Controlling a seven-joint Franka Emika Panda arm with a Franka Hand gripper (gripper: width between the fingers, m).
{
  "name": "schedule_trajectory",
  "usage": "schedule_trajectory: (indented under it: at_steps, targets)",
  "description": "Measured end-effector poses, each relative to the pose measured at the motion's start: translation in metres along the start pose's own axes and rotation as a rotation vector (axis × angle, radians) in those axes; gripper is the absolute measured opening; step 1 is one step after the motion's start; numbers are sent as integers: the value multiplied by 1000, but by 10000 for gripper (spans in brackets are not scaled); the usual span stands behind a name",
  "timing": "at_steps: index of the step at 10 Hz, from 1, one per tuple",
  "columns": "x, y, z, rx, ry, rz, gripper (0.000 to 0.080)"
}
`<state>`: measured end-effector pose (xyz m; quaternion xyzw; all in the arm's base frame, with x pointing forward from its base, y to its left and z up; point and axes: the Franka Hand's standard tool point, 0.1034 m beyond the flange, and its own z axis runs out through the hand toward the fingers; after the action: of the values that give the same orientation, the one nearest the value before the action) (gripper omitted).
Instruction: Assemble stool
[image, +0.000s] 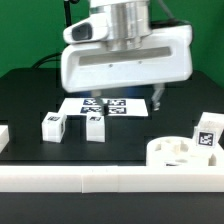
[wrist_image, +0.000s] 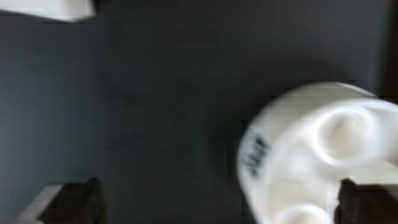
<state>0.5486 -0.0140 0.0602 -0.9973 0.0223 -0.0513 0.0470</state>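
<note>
2 legs lie loose on the black table (image: 25, 95): the first leg (image: 52, 124) toward the exterior view's left, and the second leg (image: 95, 126) near it, just in front of the marker board (image: 105, 104). A third leg (image: 207, 130) stands up by the seat disc (image: 178, 151), which sits low on the exterior view's right, close against the white border rail (image: 100, 180). I cannot tell whether that third leg is in a socket or only behind the disc.

The gripper (wrist_image: 219, 203) hangs above the table with its fingers (wrist_image: 75, 200) spread wide and nothing between them. From the wrist view the seat disc fills one side of the picture, its rim and a socket hollow plain to see, with one fingertip over its edge and the other out over bare table.

To my eye the step in hand is going for the second leg, with no leg fitted for certain. The next move calls for shifting sideways until that leg sits squarely between the fingers, then lowering and closing on it without knocking the third leg
</note>
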Motion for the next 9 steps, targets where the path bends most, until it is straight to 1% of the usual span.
schedule_trajectory:
  at_steps: [1,2,4,5,6,7,8,9]
  targets:
    - [-6,21,5,-7,-5,-13,649]
    - [-7,41,7,-27,17,9,649]
    - [-10,34,9,-4,-32,12,649]
    - [-9,36,9,-8,-24,13,649]
    - [-14,31,10,15,-79,20,649]
    - [-23,25,11,38,-201,56,649]
    - [-27,27,11,31,-323,90,649]
    - [-27,33,9,4,-433,110,649]
